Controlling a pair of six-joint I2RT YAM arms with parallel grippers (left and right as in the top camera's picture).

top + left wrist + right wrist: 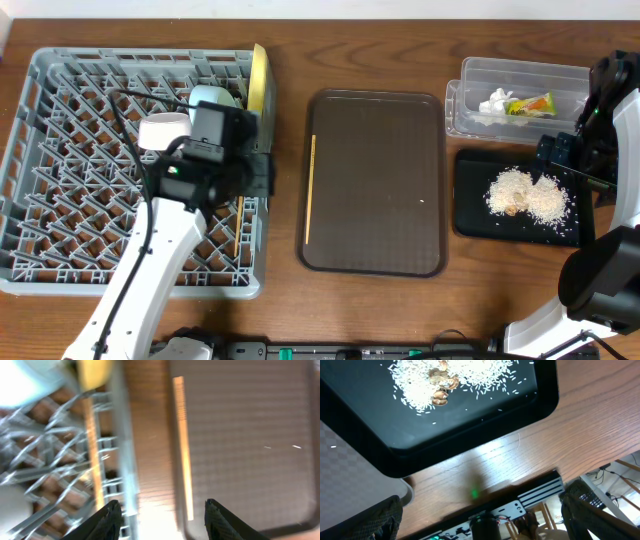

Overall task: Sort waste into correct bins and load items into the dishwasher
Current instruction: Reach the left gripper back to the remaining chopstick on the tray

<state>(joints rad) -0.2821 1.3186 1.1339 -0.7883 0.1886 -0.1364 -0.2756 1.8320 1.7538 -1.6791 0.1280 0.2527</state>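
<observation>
Left pincer stood open and empty above the strip of desk between the grey dish rack and the brown serving tray. One chopstick lay in the rack by its right wall, while the other chopstick lay along the serving tray's left edge. The yellow plate stood on edge in the rack, with the light blue bowl beside it. Right pincer hung wide open and empty over the black tray of rice crumbs. The tissue and wrapper lay in the clear tub.
</observation>
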